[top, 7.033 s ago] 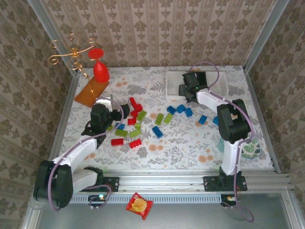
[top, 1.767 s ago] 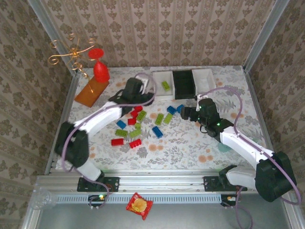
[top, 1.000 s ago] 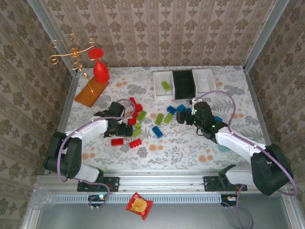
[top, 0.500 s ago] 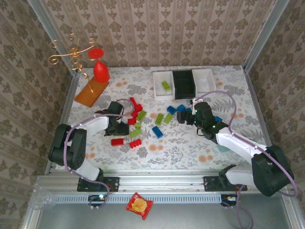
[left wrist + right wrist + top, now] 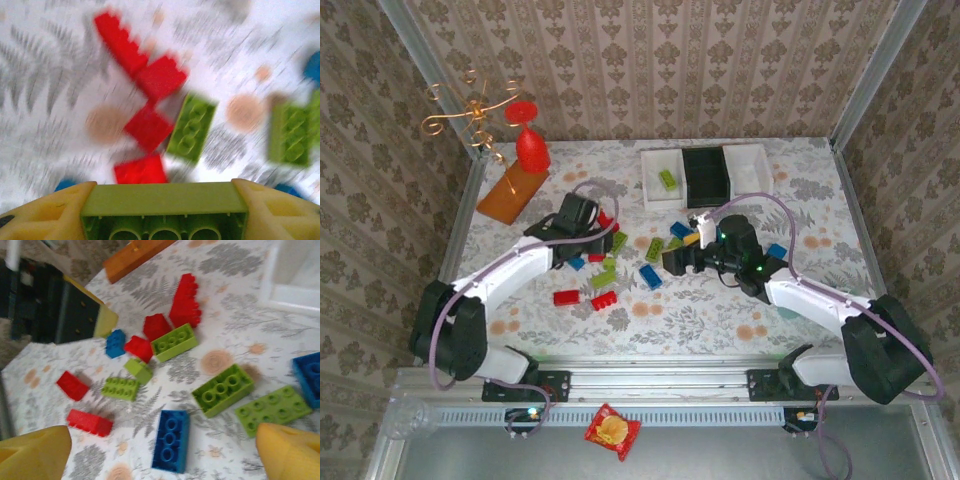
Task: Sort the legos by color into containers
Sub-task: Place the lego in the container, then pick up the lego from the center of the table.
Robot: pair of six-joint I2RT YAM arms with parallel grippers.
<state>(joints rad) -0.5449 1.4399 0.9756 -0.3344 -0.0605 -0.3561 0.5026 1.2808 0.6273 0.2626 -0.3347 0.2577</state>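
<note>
Lime brick (image 5: 667, 179) lies in the white bin (image 5: 648, 193) at 12 o'clock. The left gripper (image 5: 582, 215) clamps a second lime brick (image 5: 162, 199). The right gripper (image 5: 162, 455) gapes empty, and the loose legos (image 5: 566, 297) are mostly unsorted.

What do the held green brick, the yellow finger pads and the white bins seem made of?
Green brick: hard moulded plastic, smooth sheen, hollow tubed underside. Finger pads: probably matte yellow foam or soft rubber, with recessed webbing. White bins: likely rigid plastic, thin smooth walls; too small to confirm.

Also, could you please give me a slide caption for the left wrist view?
Left gripper holds a lime green brick above blurred red and green legos on the floral table.
</note>
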